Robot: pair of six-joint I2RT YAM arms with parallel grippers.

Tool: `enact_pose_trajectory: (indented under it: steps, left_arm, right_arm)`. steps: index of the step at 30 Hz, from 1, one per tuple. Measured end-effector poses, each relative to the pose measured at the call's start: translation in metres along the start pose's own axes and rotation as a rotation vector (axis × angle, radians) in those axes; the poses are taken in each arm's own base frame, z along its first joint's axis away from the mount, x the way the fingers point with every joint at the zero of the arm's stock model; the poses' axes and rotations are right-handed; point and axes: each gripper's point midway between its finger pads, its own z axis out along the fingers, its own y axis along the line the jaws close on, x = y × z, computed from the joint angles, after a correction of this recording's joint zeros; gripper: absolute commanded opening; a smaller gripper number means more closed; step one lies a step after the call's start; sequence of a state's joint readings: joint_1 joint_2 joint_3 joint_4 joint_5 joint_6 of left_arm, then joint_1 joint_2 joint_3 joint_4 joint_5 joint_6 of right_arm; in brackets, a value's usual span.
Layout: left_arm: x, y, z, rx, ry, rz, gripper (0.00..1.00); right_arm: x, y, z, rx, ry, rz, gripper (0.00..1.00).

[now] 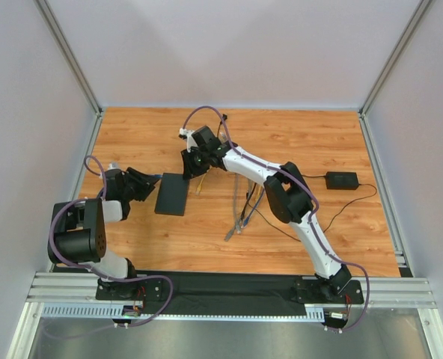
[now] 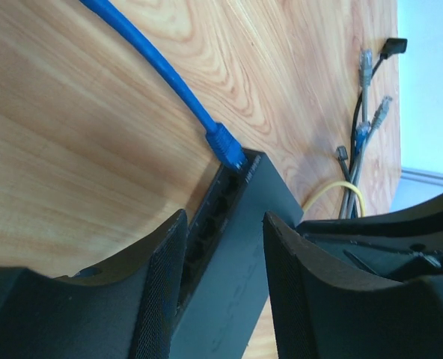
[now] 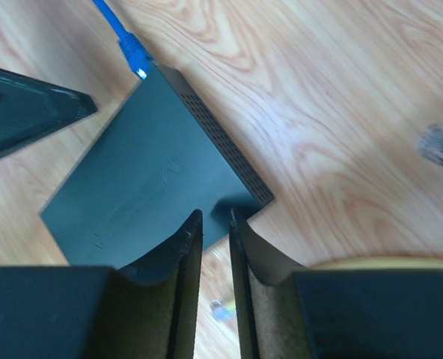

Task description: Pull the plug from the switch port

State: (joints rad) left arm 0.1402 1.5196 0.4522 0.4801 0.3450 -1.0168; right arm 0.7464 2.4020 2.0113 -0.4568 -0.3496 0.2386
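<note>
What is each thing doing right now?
switch, flat on the table.
plug, seated in the switch's end port.
left gripper, jaws part open astride the switch; grip unclear.
right gripper, nearly shut at the switch's corner; grip unclear.
adapter, lying on the table, cord attached.
loose cables, unplugged, lying on the table.

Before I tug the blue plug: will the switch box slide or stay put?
Probably slides: the switch box is thin, on a smooth wood table. Unlikely to tip, lying flat. The blue plug looks seated, so the box may follow it.
</note>
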Motion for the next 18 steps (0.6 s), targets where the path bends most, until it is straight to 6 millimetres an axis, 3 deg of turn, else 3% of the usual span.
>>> enact_pose_trajectory:
  steps: [6, 18]
  left_arm:
    - [-0.005, 0.007, 0.020, -0.012, -0.005, -0.044, 0.51]
    - [-0.018, -0.003, 0.044, 0.015, -0.021, -0.075, 0.48]
  right_arm:
    - [-0.004, 0.003, 0.010, -0.016, -0.004, -0.002, 0.20]
    - [-0.005, 0.010, 0.017, -0.026, 0.004, -0.021, 0.21]
